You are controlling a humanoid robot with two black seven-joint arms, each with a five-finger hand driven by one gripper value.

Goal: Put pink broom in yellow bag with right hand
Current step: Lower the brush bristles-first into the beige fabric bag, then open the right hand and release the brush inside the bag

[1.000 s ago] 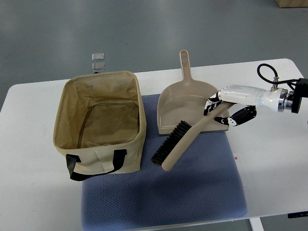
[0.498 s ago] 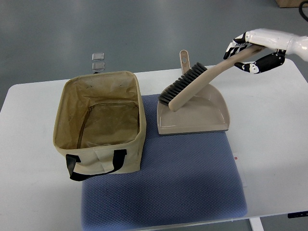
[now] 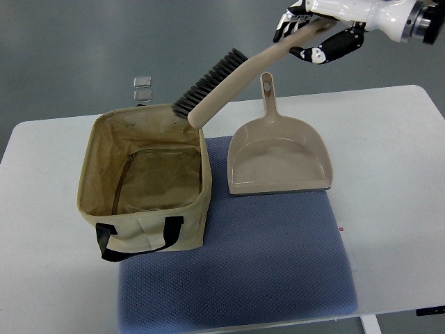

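The broom (image 3: 229, 82) is a beige-pink hand brush with dark bristles. My right hand (image 3: 316, 31) is shut on its handle end at the top right and holds it in the air, tilted. The brush head hangs over the far right corner of the yellow bag (image 3: 146, 174). The bag is an open tan fabric box with black handles, standing at the left on a blue mat (image 3: 243, 264). It looks empty inside. The left arm does not show.
A matching beige dustpan (image 3: 278, 156) lies on the mat right of the bag, handle pointing away. The white table (image 3: 396, 181) carries the mat. Two small clear squares (image 3: 142, 88) lie on the floor beyond the table's far edge.
My right hand lifted the broom off the dustpan and mat, then carried it up and to the left. Its head went from the mat to above the bag's far right corner.
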